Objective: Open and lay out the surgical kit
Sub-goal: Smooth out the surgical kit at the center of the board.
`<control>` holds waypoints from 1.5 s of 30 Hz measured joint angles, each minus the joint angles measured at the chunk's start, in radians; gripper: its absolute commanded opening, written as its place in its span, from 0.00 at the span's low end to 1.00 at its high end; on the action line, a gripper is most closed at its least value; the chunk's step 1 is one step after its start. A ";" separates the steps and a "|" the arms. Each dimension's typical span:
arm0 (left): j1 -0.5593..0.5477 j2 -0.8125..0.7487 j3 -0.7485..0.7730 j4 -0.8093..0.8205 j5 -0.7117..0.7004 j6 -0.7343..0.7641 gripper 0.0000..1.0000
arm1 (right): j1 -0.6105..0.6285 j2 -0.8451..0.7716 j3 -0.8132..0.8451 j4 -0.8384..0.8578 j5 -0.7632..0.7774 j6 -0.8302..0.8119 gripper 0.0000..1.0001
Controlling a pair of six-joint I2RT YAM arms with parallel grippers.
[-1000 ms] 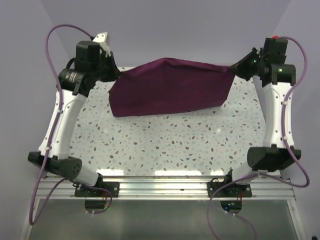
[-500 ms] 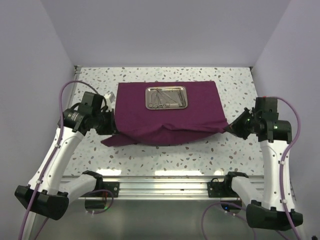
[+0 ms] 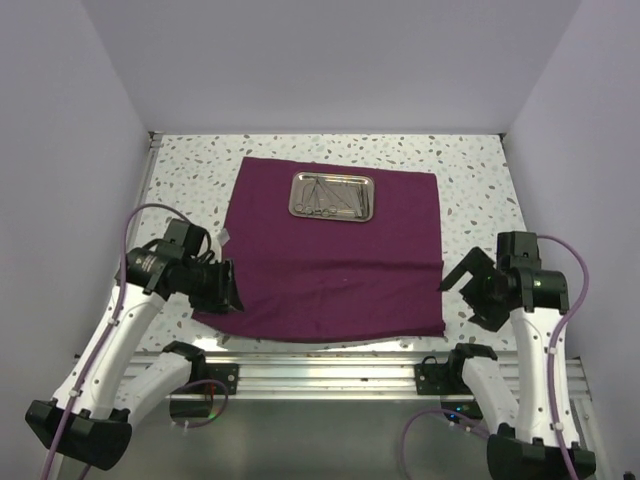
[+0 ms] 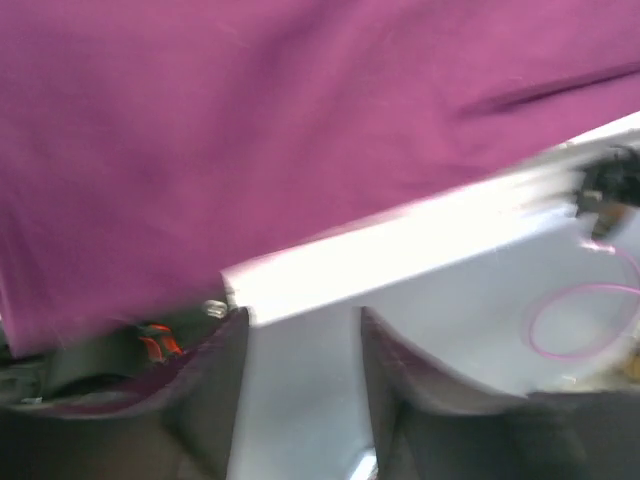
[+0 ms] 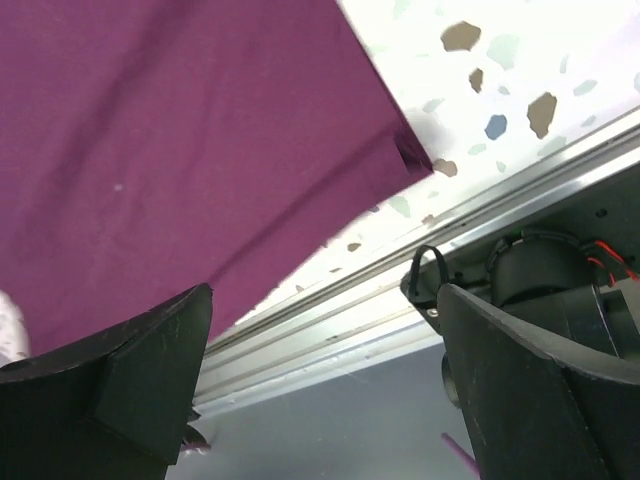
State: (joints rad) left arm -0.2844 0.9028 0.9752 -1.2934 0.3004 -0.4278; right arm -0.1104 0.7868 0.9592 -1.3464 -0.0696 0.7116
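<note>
The purple cloth lies spread flat on the speckled surface. The steel tray sits on the cloth's far half, about midway across, with the thin silver instruments lying inside it (too small for me to tell one from another). My left jaws hover at the cloth's near left corner, parted partway with nothing between them, though my wrist view there is blurred. My right jaws stand wide apart just off the near right corner, holding nothing.
</note>
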 measured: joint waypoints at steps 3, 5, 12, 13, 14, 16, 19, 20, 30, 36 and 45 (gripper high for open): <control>-0.004 -0.034 0.000 -0.007 0.079 -0.028 0.68 | 0.000 -0.036 0.091 -0.022 -0.003 -0.010 0.98; -0.006 -0.053 0.023 -0.018 0.130 -0.037 0.72 | 0.000 -0.036 0.216 -0.021 -0.004 -0.018 0.98; -0.007 0.020 0.161 0.048 0.111 -0.042 0.47 | -0.001 -0.076 0.276 0.047 -0.084 0.029 0.86; -0.007 0.047 0.157 0.076 0.106 -0.044 0.43 | -0.001 -0.074 0.214 0.090 -0.105 0.055 0.76; -0.008 0.080 0.149 0.117 0.104 -0.045 0.37 | -0.001 -0.066 0.147 0.132 -0.126 0.076 0.69; -0.008 0.165 0.127 0.211 0.102 -0.056 0.28 | -0.001 -0.025 0.018 0.230 -0.169 0.125 0.32; -0.009 0.338 0.112 0.345 0.084 -0.069 0.12 | 0.000 0.102 -0.085 0.326 -0.211 0.164 0.00; -0.009 0.402 0.114 0.386 0.068 -0.070 0.08 | 0.005 0.145 -0.094 0.341 -0.213 0.166 0.00; 0.014 0.992 0.584 0.575 -0.044 -0.069 0.01 | 0.333 0.313 -0.268 0.410 -0.195 0.190 0.00; 0.077 1.245 0.883 0.637 -0.059 -0.069 0.00 | 0.447 0.463 -0.338 0.502 -0.154 0.220 0.00; 0.152 1.604 1.201 0.643 -0.085 -0.064 0.01 | 0.616 0.643 -0.342 0.560 -0.185 0.265 0.00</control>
State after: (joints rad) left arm -0.1326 2.5072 2.1757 -0.6506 0.2150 -0.4919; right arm 0.5053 1.4296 0.6170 -0.7860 -0.2543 0.9764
